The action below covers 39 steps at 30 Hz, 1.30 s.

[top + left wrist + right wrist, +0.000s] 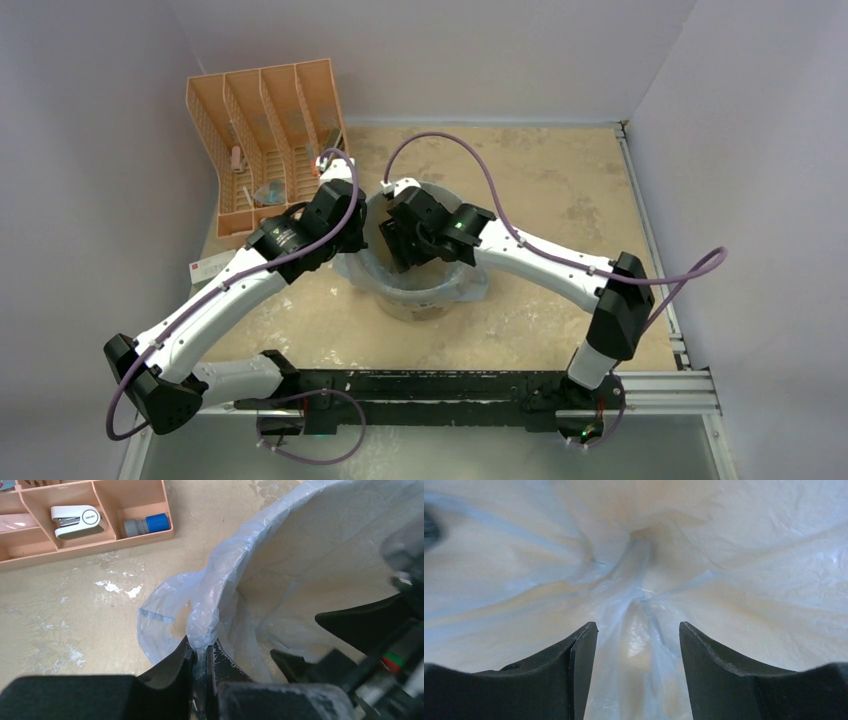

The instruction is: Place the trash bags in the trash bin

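The cream trash bin [420, 300] stands mid-table, lined with the light-blue trash bag [478, 283], whose edge drapes over the rim. My left gripper [352, 222] sits at the bin's left rim, shut on a bunched fold of the bag [207, 615] in the left wrist view [204, 652]. My right gripper [395, 240] reaches down inside the bin. In the right wrist view [638, 630] it is open, with a pleat of the bag [634, 605] between its fingers, not pinched.
An orange slotted organizer rack [262, 135] stands at the back left; the left wrist view shows a white stapler [77, 521] and a blue-capped cylinder [147, 525] in its compartments. A white card [210, 268] lies at the left edge. Walls enclose both sides.
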### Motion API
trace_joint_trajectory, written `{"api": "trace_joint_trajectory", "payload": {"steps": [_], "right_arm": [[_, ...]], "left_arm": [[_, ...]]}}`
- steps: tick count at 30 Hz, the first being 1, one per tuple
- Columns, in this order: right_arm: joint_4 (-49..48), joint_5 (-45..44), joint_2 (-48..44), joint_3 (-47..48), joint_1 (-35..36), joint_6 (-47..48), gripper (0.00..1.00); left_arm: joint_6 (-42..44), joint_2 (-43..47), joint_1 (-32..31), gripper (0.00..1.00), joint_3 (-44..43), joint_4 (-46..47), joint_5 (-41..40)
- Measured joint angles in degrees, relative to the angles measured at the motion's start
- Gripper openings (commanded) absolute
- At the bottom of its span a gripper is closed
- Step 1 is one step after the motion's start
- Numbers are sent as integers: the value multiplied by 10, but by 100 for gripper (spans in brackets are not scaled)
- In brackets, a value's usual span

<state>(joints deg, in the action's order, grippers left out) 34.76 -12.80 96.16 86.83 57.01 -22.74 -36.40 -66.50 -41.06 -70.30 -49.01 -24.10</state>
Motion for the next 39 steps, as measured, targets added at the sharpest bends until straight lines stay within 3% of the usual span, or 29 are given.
{"api": "trace_joint_trajectory", "payload": {"steps": [11, 25, 33, 39], "right_arm": [[30, -86, 86, -57, -5, -30, 61], [-25, -69, 141, -105, -4, -2, 61], [6, -39, 125, -75, -4, 21, 63], [5, -24, 47, -6, -5, 29, 63]], "left_arm": [[-5, 0, 0, 0, -10, -28, 3], [-16, -2, 0, 0, -10, -34, 8], [-20, -1, 0, 0, -8, -29, 5], [-22, 3, 0, 0, -6, -30, 7]]}}
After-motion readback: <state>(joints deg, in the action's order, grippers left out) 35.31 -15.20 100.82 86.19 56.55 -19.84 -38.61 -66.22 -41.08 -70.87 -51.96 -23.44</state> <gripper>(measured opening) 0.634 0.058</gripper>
